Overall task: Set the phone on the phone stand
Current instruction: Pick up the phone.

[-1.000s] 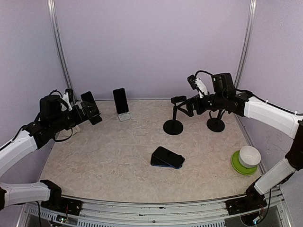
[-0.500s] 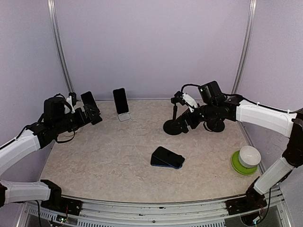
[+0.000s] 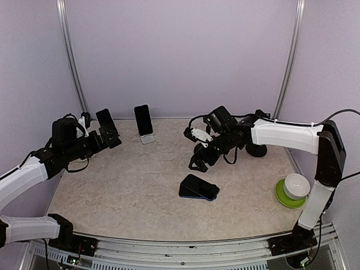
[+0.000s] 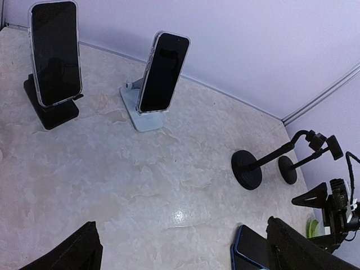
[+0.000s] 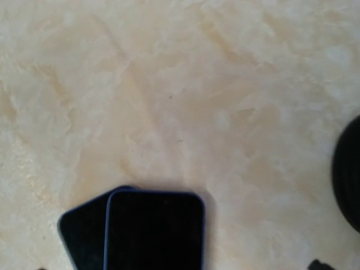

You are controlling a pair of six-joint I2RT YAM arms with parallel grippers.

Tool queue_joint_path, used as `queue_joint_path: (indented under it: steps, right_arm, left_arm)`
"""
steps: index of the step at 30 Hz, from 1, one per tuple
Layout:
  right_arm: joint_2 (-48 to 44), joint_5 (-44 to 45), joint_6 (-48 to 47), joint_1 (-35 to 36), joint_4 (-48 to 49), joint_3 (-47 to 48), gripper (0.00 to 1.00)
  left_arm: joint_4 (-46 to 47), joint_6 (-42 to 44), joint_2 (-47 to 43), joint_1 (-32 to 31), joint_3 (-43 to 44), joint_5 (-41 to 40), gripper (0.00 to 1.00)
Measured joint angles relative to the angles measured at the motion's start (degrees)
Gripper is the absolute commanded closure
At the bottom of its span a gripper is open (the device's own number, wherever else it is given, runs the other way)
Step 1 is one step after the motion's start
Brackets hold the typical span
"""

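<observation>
Right gripper spread wide, holding nothing, poised just above the blue-edged phone, phone flat on the table atop a second phone, left gripper equally wide, empty, raised, black phone stand unoccupied behind.

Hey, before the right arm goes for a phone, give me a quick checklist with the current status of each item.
1. Right tool open: ok.
2. Stacked phones centred under it: not ok, they sit at the right wrist view's bottom edge.
3. Top phone separable from the lower phone: cannot tell.
4. Empty stand available: ok, two stand bare.
5. Left tool open, away from the phones: ok.
</observation>
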Motion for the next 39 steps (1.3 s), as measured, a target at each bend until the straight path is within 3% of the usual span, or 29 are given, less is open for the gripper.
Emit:
queue_joint_path:
  steps: [12,39]
  right_arm:
    - [13.51,5.64,0.04,3.26,-9.33,11.61,0.0]
    - [22.12,6.51,1.88,5.14,-13.57,14.84,0.0]
  left_arm:
    - [-0.07,0.7,-2.05,0.0,-0.85,-1.53,0.01]
    - [-0.48,0.94,-4.09,0.0,-3.28,-3.54,0.01]
